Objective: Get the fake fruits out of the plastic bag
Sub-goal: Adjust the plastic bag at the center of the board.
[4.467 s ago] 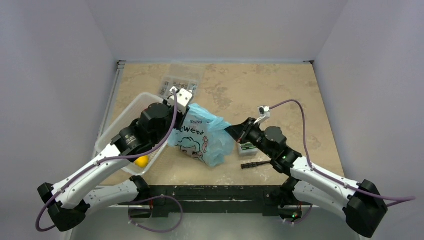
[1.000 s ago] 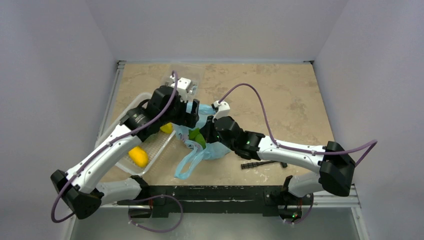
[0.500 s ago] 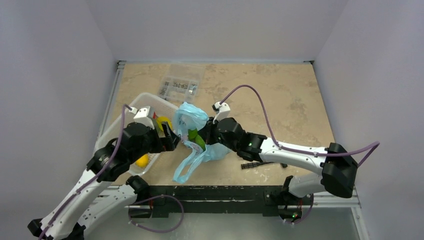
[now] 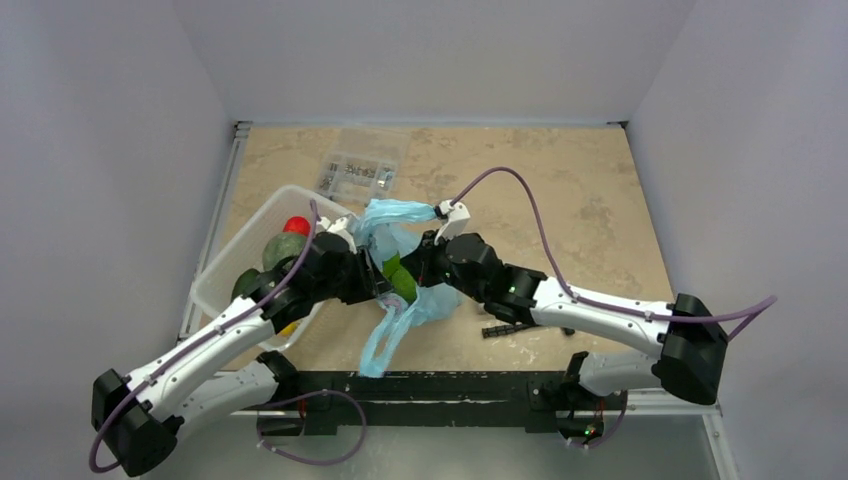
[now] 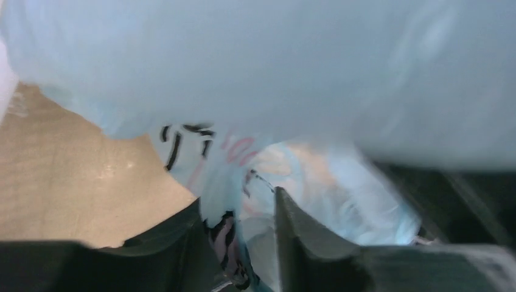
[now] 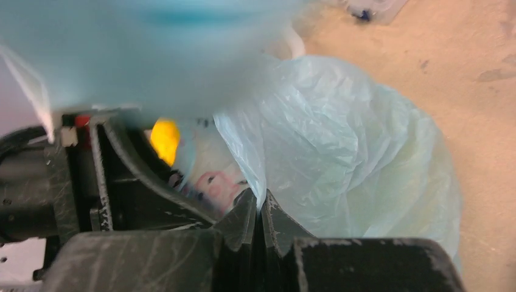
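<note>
The light-blue plastic bag point(image 4: 395, 222) sits crumpled mid-table, one handle loop point(image 4: 378, 340) trailing toward the near edge. A green fake fruit point(image 4: 401, 283) shows at its mouth, between the two grippers. My right gripper point(image 4: 420, 268) is shut on the bag's film, pinched at its fingertips point(image 6: 260, 202). My left gripper point(image 4: 368, 286) is at the bag's left side. Its jaws stand partly apart point(image 5: 238, 198) with a printed fold of the bag point(image 5: 219, 182) between them. Red point(image 4: 296, 226) and green point(image 4: 277, 250) fruits lie in the basket.
A translucent plastic basket point(image 4: 218, 270) stands at the left, also holding a dark green point(image 4: 245, 284) and a yellow fruit point(image 4: 288, 327). A clear compartment box point(image 4: 360, 168) sits at the back. A black tool point(image 4: 508, 329) lies by the right arm. The table's edge is near.
My left arm swung from over the basket back to the bag, its jaws narrowing around the film. The right gripper stayed shut on the bag and shifted slightly.
</note>
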You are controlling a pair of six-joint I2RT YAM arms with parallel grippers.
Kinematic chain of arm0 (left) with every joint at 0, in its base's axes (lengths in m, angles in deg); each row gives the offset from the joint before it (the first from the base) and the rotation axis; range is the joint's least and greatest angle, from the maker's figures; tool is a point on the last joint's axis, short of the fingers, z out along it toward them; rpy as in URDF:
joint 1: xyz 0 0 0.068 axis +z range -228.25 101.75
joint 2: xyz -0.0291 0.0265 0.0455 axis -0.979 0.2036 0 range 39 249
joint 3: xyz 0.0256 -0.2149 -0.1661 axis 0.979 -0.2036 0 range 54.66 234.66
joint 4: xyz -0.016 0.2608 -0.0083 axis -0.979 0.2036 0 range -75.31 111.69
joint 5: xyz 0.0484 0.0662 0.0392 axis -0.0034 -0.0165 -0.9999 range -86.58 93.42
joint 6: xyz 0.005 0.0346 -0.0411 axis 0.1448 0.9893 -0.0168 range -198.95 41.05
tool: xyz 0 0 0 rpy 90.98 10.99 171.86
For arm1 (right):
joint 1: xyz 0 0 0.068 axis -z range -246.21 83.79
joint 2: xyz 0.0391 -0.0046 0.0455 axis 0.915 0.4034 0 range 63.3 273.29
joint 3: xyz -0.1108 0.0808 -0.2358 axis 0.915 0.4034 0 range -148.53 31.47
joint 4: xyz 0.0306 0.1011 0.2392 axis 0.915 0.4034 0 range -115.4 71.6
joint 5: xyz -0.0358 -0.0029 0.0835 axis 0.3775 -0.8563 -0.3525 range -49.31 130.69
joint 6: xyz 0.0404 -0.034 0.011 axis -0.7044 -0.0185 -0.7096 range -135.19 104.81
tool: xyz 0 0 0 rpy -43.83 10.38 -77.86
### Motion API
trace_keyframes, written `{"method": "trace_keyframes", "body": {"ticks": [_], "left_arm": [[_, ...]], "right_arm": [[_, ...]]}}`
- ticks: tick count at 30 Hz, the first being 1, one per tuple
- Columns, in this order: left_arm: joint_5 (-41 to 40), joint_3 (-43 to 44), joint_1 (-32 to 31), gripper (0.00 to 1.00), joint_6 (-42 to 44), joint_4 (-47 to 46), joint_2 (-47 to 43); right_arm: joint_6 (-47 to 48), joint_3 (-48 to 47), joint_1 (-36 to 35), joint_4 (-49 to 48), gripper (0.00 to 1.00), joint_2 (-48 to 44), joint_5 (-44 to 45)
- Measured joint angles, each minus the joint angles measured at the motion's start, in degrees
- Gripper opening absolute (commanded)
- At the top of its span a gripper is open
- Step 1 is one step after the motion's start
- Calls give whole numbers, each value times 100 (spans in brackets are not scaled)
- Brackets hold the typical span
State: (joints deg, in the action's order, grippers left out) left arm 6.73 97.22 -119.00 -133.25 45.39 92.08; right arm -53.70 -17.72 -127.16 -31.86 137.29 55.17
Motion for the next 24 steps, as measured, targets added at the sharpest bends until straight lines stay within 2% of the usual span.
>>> {"method": "trace_keyframes", "body": {"ticks": [2, 8, 12, 14, 16, 20, 21, 24], "left_arm": [[-87, -205, -22, 0, 4, 24, -306], [-413, -1143, -20, 0, 39, 535, -1906], [-170, -1722, -20, 0, -37, 498, -2328], [-39, -1875, -20, 0, -70, 459, -2332], [48, -1897, -20, 2, -66, 439, -2306], [144, -1816, -20, 55, 22, 420, -2214], [153, -1749, -22, 62, 90, 481, -2181], [162, -1440, -22, 85, 264, 686, -2173]], "right_arm": [[83, -2, 170, 138, 0, -125, -35], [610, -127, 1700, 396, 0, -387, -503], [1123, -623, 2006, 697, 3, -125, -739], [1290, -706, 1963, 907, 13, -129, -793], [1377, -750, 1926, 1193, 27, -186, -780], [1377, -938, 1788, 1954, 62, -444, -684], [1329, -999, 1698, 2135, 70, -542, -597], [1027, -1126, 1305, 2562, 81, -898, -365]]}}
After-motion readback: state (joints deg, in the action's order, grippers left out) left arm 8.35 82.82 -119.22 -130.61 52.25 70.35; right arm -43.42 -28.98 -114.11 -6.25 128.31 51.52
